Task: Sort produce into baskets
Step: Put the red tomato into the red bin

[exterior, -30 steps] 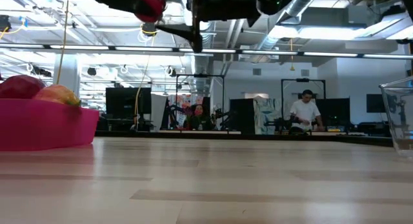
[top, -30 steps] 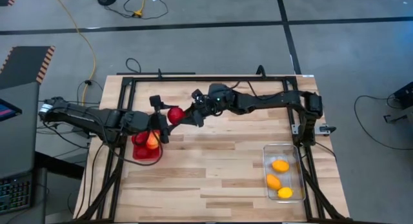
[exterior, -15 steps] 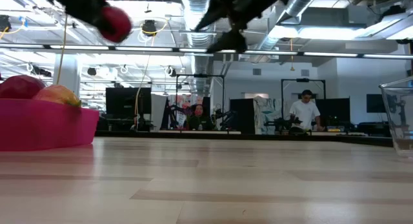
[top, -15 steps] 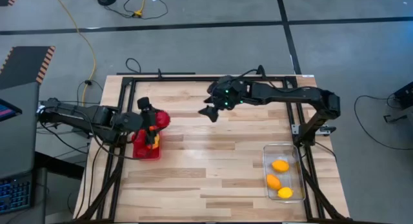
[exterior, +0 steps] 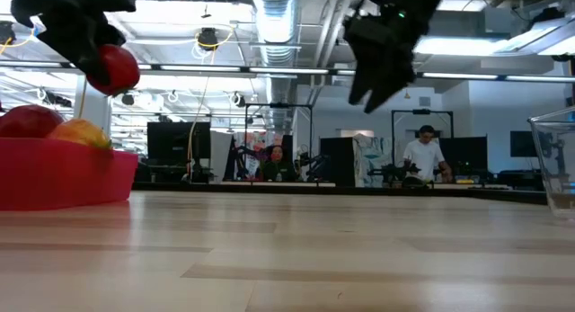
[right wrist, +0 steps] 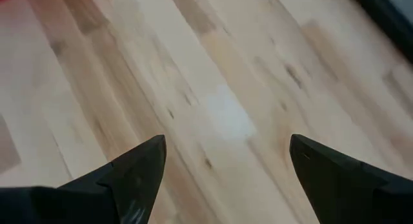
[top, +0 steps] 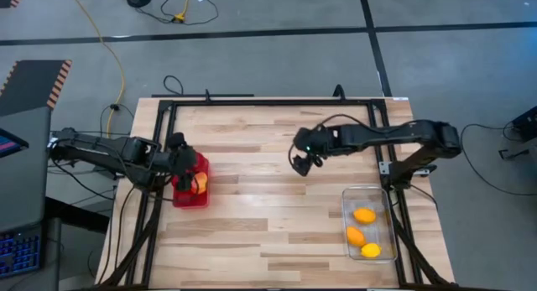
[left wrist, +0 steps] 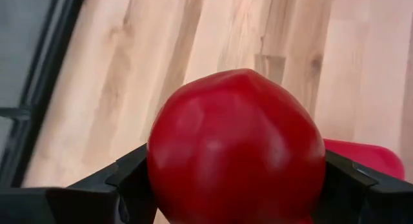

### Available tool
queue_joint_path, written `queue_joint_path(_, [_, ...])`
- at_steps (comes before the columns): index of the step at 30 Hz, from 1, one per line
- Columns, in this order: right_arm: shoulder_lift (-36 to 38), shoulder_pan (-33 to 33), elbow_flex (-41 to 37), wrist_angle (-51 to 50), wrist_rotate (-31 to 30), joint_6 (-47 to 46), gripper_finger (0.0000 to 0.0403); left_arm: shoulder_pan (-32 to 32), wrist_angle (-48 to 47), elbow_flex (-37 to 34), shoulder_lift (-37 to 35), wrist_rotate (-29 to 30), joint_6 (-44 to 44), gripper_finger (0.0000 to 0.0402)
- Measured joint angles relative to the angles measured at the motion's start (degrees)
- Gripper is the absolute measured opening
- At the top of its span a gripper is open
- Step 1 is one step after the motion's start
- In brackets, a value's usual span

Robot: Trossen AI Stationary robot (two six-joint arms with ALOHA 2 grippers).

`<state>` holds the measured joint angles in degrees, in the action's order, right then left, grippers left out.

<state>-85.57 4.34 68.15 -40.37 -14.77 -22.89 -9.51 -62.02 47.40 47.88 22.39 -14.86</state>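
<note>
Gripping a red tomato (left wrist: 236, 146) between its fingers, the left gripper (top: 186, 162) hung above the red basket (exterior: 67, 175). The right gripper (top: 301, 164) hovered mid-surface, fingers apart, empty; three lemons (top: 363, 215) lay in the clear basket (top: 388, 214).

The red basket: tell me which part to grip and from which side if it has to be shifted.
Grip the red basket by its rim at the short end facing the front edge of the table, coming straight down from above. That wall is thin enough for a pinch. The left gripper hangs over the far end holding a red fruit, and produce fills the inside.
</note>
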Motion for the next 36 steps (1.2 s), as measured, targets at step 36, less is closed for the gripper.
queue_joint_path(36, [5.0, -13.0, -9.1, 15.3, -0.6, -2.1, 0.0357, 8.3, -3.7, 0.0, 20.1, -9.1, 7.5, 0.0286])
